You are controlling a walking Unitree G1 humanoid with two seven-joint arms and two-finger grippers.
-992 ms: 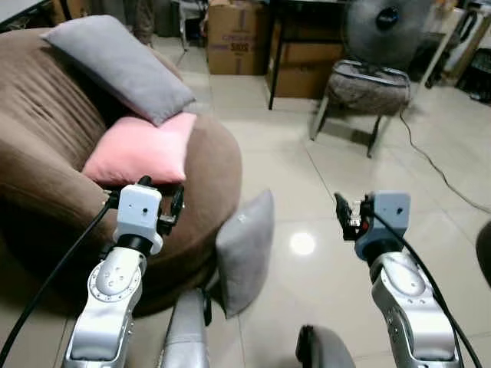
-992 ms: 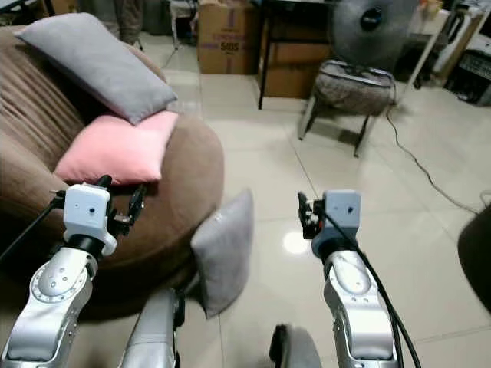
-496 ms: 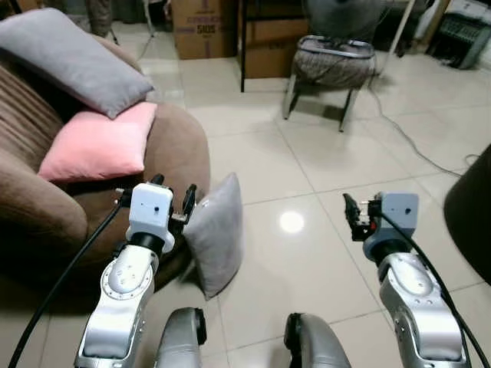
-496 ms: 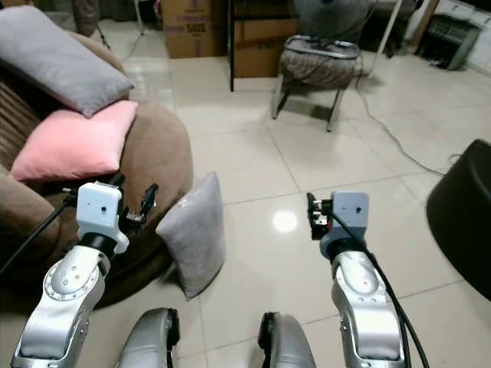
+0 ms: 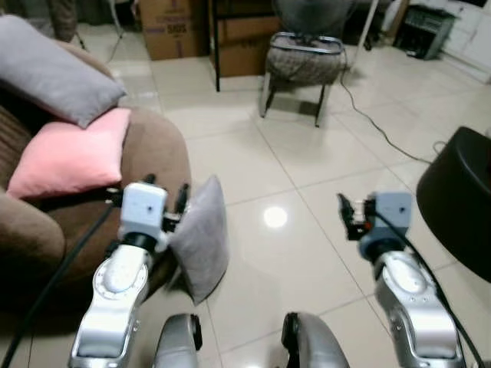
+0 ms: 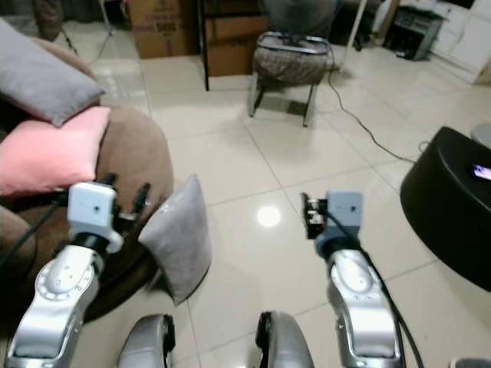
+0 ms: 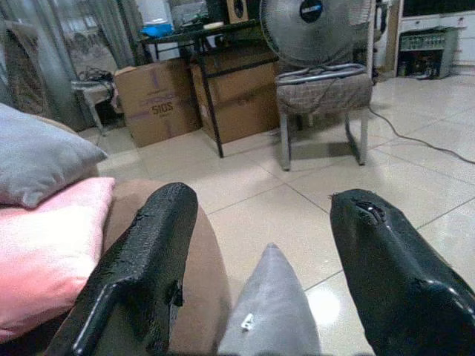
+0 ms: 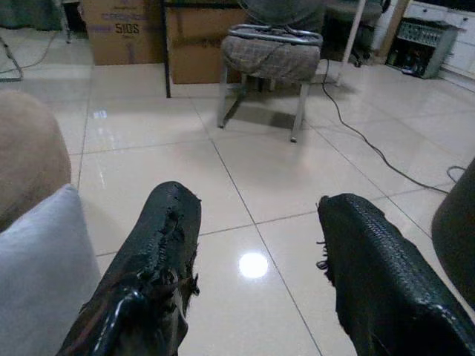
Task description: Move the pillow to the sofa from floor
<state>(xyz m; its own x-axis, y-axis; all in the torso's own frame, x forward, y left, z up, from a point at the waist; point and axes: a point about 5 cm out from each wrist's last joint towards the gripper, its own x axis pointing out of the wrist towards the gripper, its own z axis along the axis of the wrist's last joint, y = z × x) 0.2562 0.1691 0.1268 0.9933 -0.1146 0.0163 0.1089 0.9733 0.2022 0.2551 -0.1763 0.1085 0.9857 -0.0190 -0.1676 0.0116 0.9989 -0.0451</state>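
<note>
At 9 o'clock you have the brown sofa, with a pink pillow lying on its seat and a second grey cushion at 10 o'clock, overlapping the pink one's far edge. Your left gripper hovers in front of the sofa's rounded end, fingers spread apart with nothing between them. Just beyond it, at 11 o'clock, the grey pillow stands on edge on the tiled floor, leaning against the sofa's base; in the left wrist view its top corner rises between the two fingers without touching either. Your right gripper hangs at 1 o'clock over bare tile, well apart from the pillow, its fingers also held apart and empty. Farther out at 12 o'clock you see a chair with a fan behind it, cardboard boxes to its left, and a cable trailing across the floor. A black round object sits at 3 o'clock.
</note>
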